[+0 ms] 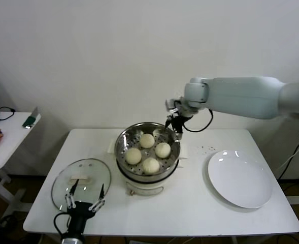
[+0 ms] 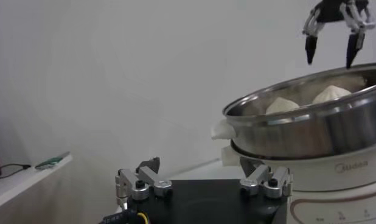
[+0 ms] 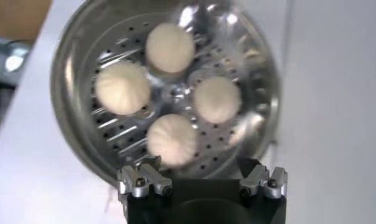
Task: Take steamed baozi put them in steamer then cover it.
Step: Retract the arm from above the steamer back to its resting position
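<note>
Loading step looks done: four steamed baozi (image 1: 148,151) inside steamer (image 1: 122,147). Right end effector (image 1: 173,123) above steamer's far rim, fingers apart, empty. Left end effector (image 1: 84,201) spread at cover (image 1: 81,183), beside steamer. Next, prob.: grip cover handle, set on steamer.

Four baozi (image 1: 147,141), one steamer (image 1: 123,140), one cover (image 1: 81,183)

From my left wrist I can read one brand: "Midea", in pale grey letters on the white base of the steamer (image 2: 334,167), at about four o'clock in that view. Below it, near five o'clock, are small dark marks on the control panel (image 2: 334,213), too small for me to read. I find nothing else readable.
</note>
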Robot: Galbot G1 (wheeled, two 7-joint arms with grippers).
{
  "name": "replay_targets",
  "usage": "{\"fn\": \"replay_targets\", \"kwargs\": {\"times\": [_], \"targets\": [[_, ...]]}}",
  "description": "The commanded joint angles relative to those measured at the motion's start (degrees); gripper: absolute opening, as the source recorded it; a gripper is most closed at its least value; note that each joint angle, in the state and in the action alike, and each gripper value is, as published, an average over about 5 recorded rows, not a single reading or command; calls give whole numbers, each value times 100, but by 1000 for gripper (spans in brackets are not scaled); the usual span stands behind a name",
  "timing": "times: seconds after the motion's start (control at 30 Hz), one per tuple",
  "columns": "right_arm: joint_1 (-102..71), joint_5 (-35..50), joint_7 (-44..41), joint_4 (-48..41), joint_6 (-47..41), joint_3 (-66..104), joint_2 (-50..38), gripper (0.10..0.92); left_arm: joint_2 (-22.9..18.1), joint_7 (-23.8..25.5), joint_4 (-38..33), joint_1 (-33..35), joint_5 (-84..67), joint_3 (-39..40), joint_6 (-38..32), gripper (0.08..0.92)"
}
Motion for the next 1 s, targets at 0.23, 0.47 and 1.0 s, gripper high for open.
{"fn": "replay_targets", "kwargs": {"times": [0.23, 0.47, 1.0], "targets": [[-3796, -423, 2951, 1465, 1492, 4555, -3288, 823, -28, -36, -175, 12, 232, -34, 98, 823], [-6620, -833, 3055, 1487, 1781, 7745, -3656, 823, -85, -188, -267, -2, 790, -57, 260, 823], [-11730, -1658, 3324, 2335, 1446, 13292, -1412, 823, 372, -475, -271, -408, 3961, -62, 1437, 823]]}}
